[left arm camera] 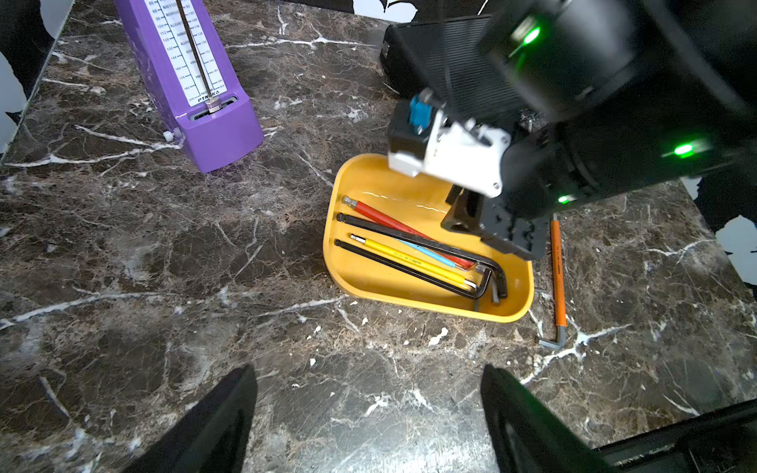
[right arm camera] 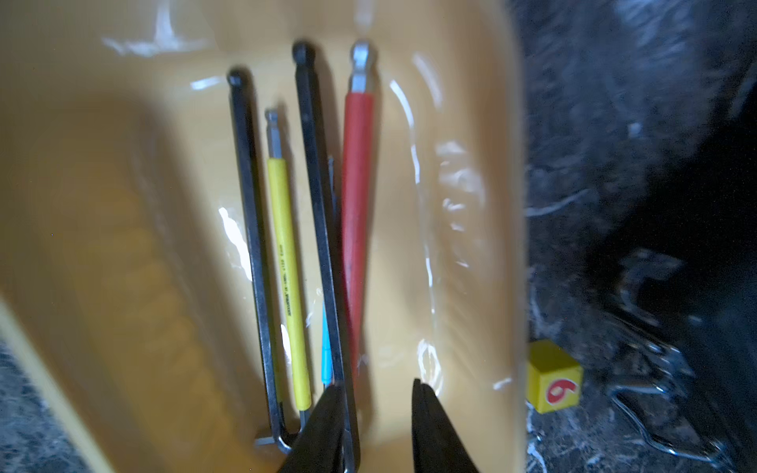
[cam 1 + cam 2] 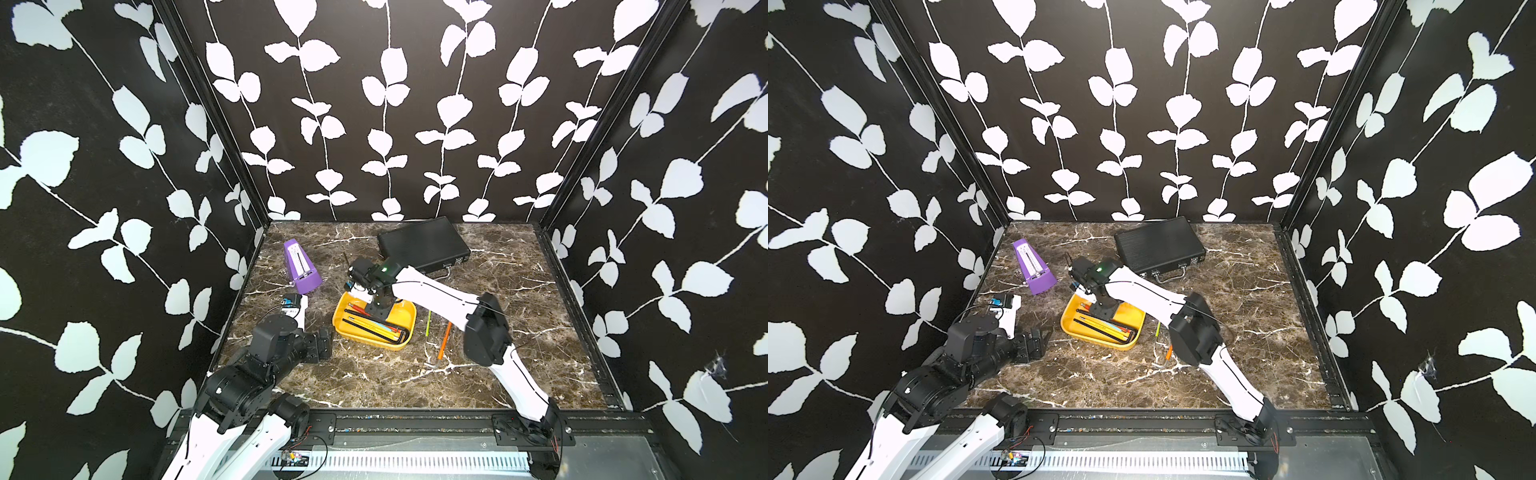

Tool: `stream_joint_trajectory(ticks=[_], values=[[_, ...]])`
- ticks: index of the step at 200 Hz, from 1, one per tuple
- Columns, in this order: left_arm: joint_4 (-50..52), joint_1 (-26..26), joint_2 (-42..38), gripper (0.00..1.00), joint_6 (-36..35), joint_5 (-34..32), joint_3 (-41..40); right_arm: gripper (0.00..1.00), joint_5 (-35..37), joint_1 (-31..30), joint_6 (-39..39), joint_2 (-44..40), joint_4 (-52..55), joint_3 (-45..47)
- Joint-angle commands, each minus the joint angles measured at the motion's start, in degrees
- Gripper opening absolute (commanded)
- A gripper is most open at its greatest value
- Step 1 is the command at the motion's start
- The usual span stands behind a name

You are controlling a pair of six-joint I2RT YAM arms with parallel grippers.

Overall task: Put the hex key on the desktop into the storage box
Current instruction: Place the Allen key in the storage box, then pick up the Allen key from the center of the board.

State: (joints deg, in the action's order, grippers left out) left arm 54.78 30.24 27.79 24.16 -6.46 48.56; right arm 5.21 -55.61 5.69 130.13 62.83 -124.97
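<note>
The yellow storage box [image 3: 409, 312] [image 1: 360, 180] sits mid-desktop and holds several hex keys: a red one [image 2: 356, 204], a yellow one [image 2: 286, 266], a blue one [image 2: 326, 356] and two black ones [image 2: 315, 204]. My right gripper [image 2: 385, 389] [image 3: 375, 311] hangs low inside the box, open by a narrow gap with nothing between its fingers; one finger overlaps the thicker black key. An orange hex key [image 1: 557, 278] [image 3: 444, 341] and a thin green one [image 3: 428, 323] lie on the desktop [image 3: 374, 382] just right of the box. My left gripper [image 1: 368, 393] [image 3: 324, 343] stands open over bare marble, left of the box.
A purple metronome [image 3: 301, 266] stands at the back left. A flat black case [image 3: 424, 243] lies at the back, behind the box. A small yellow cube with a red 6 [image 2: 555, 376] sits on the marble close beside the box wall.
</note>
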Motion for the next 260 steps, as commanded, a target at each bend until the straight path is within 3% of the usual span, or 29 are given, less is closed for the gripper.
stream_joint_trajectory(ticks=[1,66,103,128,187,260], values=[[-1.1,0.3,0.3,0.87,-0.4,-0.2,-0.6,0.31,2.4,1.2,-6.4,-8.3,-3.6,4.4],[-1.1,0.2,-0.2,0.87,-0.3,-0.2,-0.5,0.32,4.0,6.9,-30.0,-30.8,-18.3,32.2],[-1.1,0.2,-0.3,0.87,-0.2,-0.4,-0.6,0.23,6.6,12.3,-51.5,-37.9,-14.7,43.2],[-1.1,0.3,-0.7,0.87,-0.2,-0.4,-0.7,0.24,6.1,15.1,-62.4,-41.6,-9.7,48.3],[-1.1,0.2,-1.1,0.87,-0.1,-0.4,-0.7,0.25,0.2,15.4,-68.6,-35.3,-3.4,49.4],[-1.0,0.2,-1.1,0.87,-0.1,-0.4,-0.7,0.27,-10.4,15.4,-69.1,-26.4,-10.4,53.7]])
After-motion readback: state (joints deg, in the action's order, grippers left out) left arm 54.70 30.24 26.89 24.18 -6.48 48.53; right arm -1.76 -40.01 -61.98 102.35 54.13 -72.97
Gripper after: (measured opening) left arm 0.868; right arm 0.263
